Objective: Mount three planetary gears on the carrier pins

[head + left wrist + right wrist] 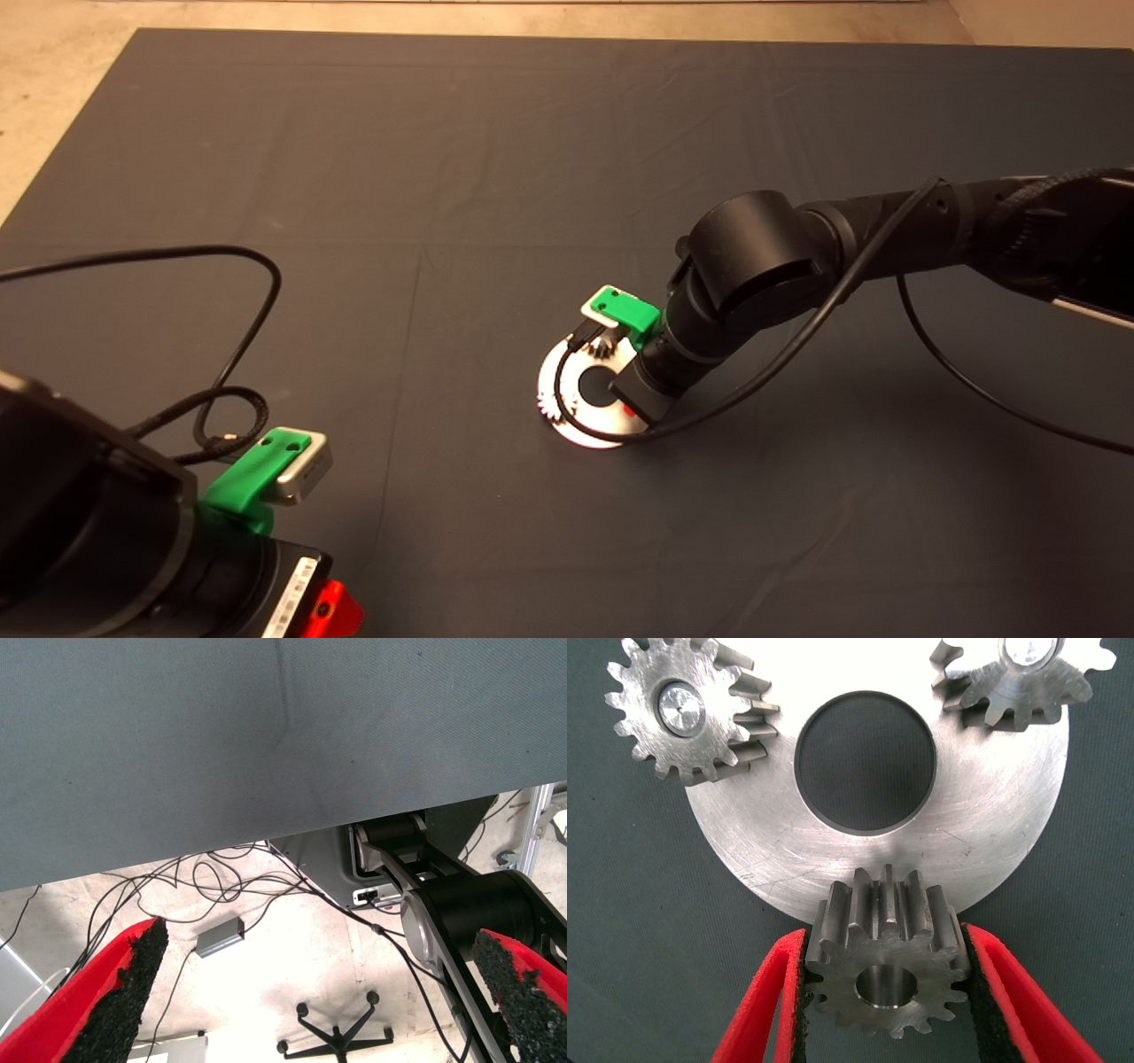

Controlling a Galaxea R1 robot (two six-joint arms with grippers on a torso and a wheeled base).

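Planetary gears come in three here: two already sit on carrier pins (pixel 679 707) of the round metal disc (pixel 1001 828), one gear (pixel 682 713) on one side of the centre hole, another (pixel 1023 673) on the other. The third gear (pixel 886 961) is clamped between the right gripper's (pixel 886 992) red fingers (pixel 757 1010), just over the disc's edge, near the middle of the mat (pixel 443 177). Its empty bore shows no pin beneath, so the last pin is hidden. Lowered off-centre, the bore could catch the pin's edge and jam or tilt. The left gripper (pixel 310 1010) waits at the mat's near-left corner, fingers spread apart and empty.
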